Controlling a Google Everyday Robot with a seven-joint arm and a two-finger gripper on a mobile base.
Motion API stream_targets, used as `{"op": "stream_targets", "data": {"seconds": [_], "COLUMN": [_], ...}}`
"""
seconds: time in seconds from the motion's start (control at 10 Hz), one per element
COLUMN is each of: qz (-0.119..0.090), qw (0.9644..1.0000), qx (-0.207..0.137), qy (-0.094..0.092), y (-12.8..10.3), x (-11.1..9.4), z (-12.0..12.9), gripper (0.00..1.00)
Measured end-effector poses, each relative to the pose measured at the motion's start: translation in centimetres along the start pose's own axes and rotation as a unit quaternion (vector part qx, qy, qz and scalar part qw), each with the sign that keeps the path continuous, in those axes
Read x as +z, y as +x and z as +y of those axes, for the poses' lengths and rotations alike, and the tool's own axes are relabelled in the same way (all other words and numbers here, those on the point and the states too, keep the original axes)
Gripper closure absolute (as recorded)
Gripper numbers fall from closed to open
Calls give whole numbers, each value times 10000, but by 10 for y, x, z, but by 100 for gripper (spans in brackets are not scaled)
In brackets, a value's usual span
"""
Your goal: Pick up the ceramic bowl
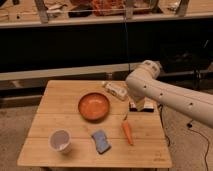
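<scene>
The ceramic bowl [93, 106] is a round, shallow orange-brown dish with a darker rim. It sits empty near the middle of the wooden table [60, 100]. My gripper [139, 105] hangs at the end of the white arm [165, 95], high over the table's right side. It is to the right of the bowl and apart from it, holding nothing that I can see.
A white packet [116, 90] lies behind and right of the bowl, close to the gripper. An orange carrot [127, 132], a blue sponge [101, 141] and a small white cup [60, 141] lie along the front. A dark shelf unit stands behind the table.
</scene>
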Motion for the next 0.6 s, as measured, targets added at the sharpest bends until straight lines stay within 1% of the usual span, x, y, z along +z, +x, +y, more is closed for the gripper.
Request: {"op": "stream_targets", "data": {"seconds": [0.1,0.2,0.5,0.6], "qz": [-54,-86,-165,-198], "qw": [9998,9995,9979,9970], "qx": [-188,-300,-595,-716], "qy": [53,93,189,222], "y": [-10,-17,-20,-24], "x": [4,6,14,18], "z": [-8,-14,-19,-23], "gripper": [20,20,20,20]}}
